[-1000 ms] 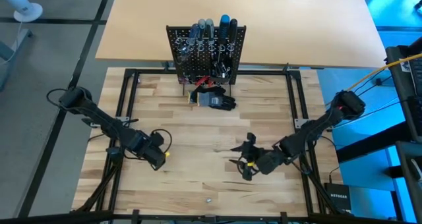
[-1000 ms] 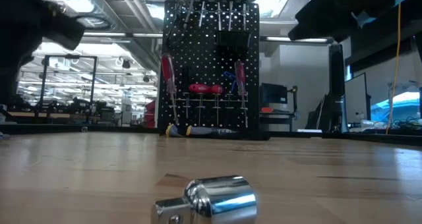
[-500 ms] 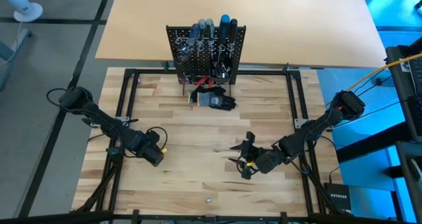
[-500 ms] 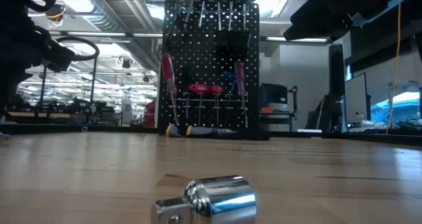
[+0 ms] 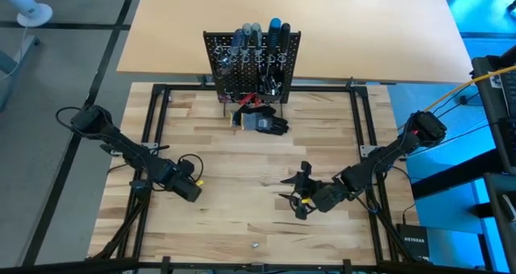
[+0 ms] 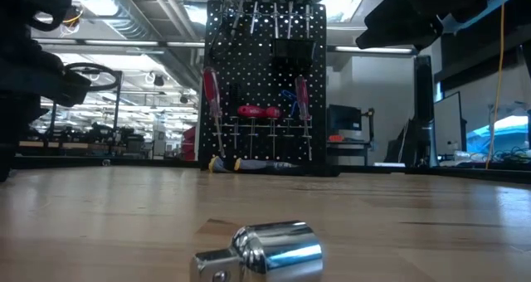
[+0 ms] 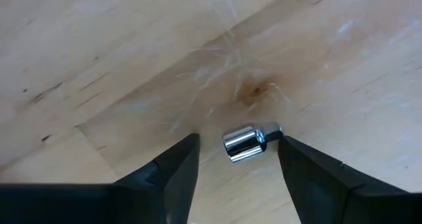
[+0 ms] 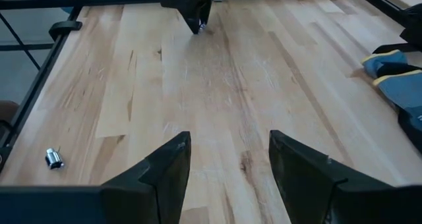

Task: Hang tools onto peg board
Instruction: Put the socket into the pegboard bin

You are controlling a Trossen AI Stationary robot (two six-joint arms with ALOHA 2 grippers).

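Note:
The peg board (image 5: 251,60) stands upright at the table's far edge, with screwdrivers (image 6: 212,95) hanging in its holders. A small shiny silver piece (image 7: 247,142) lies on the wood. My left gripper (image 7: 239,140) points down over it, open, one finger on either side of it. In the high view the left gripper (image 5: 189,189) is at the table's left and hides this piece. A second silver piece (image 5: 254,244) lies near the front edge, close to the low camera (image 6: 265,250). My right gripper (image 8: 229,141) waits open right of the table's middle (image 5: 298,195), with nothing between its fingers.
A dark glove-like bundle (image 5: 264,122) with blue and yellow lies in front of the peg board's foot. A black frame (image 5: 153,129) borders the wooden table. Bare wood lies between the two arms and toward the board.
My left gripper has come down toward the table over the silver piece and has rolled a little about its own axis. My right arm has kept still.

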